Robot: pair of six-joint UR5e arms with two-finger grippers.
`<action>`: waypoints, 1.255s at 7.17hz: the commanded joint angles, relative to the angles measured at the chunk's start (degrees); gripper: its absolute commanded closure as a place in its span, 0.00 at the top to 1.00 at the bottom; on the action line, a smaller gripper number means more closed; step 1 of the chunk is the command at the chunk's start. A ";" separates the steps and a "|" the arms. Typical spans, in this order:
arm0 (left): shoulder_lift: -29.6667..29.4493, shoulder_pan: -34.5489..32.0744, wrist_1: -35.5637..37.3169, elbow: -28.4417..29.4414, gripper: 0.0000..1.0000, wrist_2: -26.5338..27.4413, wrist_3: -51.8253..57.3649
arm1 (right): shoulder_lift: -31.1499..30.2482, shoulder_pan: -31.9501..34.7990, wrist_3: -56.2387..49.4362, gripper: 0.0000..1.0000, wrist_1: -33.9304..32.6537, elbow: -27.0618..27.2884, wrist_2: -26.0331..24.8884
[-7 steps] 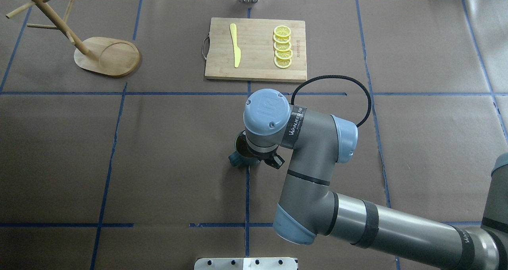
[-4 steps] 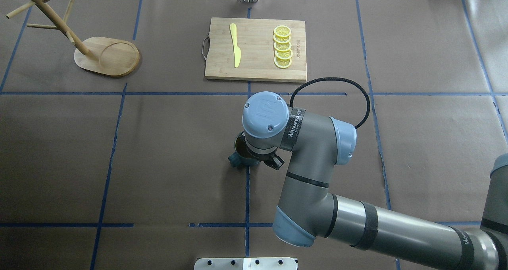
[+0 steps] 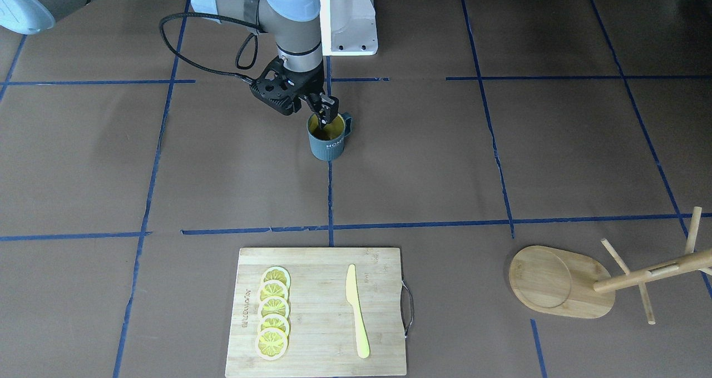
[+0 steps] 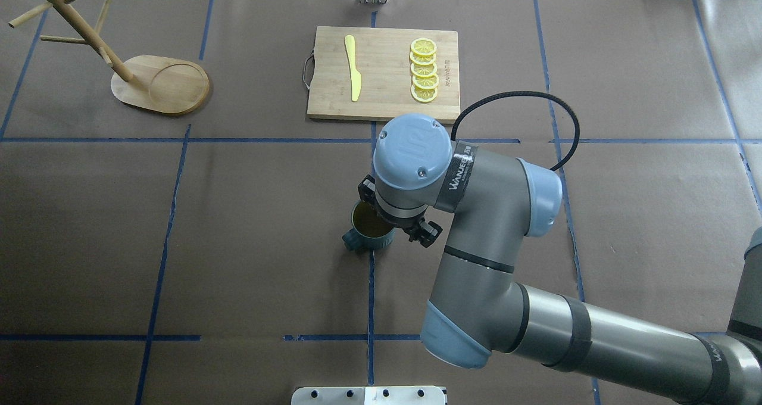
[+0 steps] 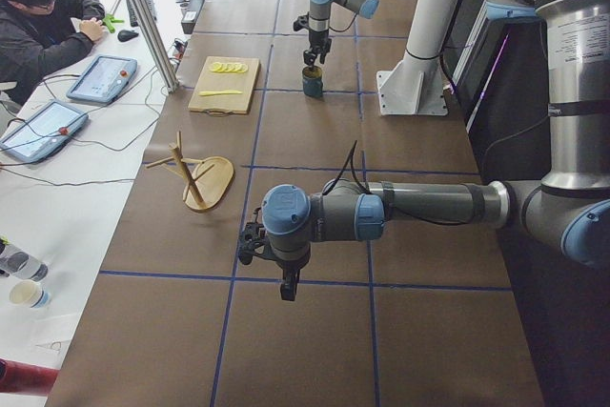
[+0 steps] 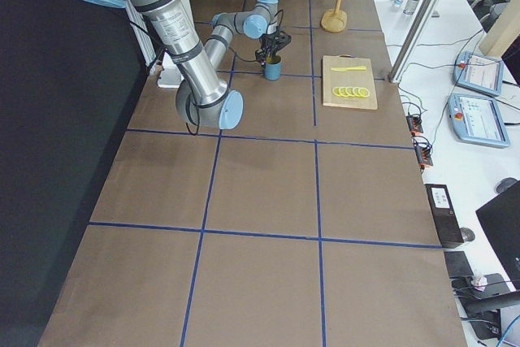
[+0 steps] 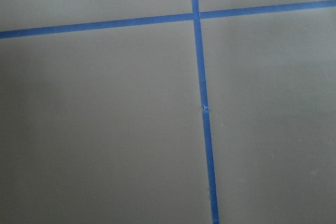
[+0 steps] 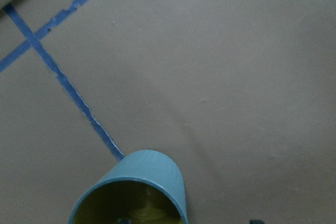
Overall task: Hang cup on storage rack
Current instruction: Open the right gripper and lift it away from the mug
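Observation:
The cup (image 3: 328,142) stands upright on the brown table mat near the middle, handle toward the robot's left; it also shows in the overhead view (image 4: 362,241) and the right wrist view (image 8: 142,177). My right gripper (image 3: 325,111) points down at the cup's rim with its fingers apart, one inside the yellow interior and one outside the wall. The storage rack (image 4: 166,86) stands at the far left of the table, away from the cup. My left gripper (image 5: 286,291) hangs over bare mat far from both; I cannot tell whether it is open or shut.
A bamboo cutting board (image 4: 384,74) with a yellow knife (image 4: 353,68) and several lemon slices (image 4: 424,71) lies beyond the cup. Blue tape lines cross the mat. A person sits at a side desk (image 5: 38,16) in the exterior left view.
The right arm's wrist has risen and shifted slightly away from the robot, so more of the cup's opening shows. The cup has stayed in its place.

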 commanded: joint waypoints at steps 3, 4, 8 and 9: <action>0.00 0.24 -0.17 -0.09 1.00 0.02 0.00 | -14.07 20.30 -42.88 1.00 -13.46 17.65 12.87; -0.17 0.24 -0.18 -0.18 1.00 0.02 0.00 | -19.34 27.51 -57.29 1.00 -13.55 17.30 15.87; -1.40 2.60 -0.18 -1.58 1.00 0.11 -0.09 | -34.13 50.13 -101.74 1.00 -13.29 9.58 22.92; -1.58 2.70 -0.09 -1.58 1.00 0.11 -0.26 | -37.90 52.69 -105.38 1.00 -9.89 9.31 23.19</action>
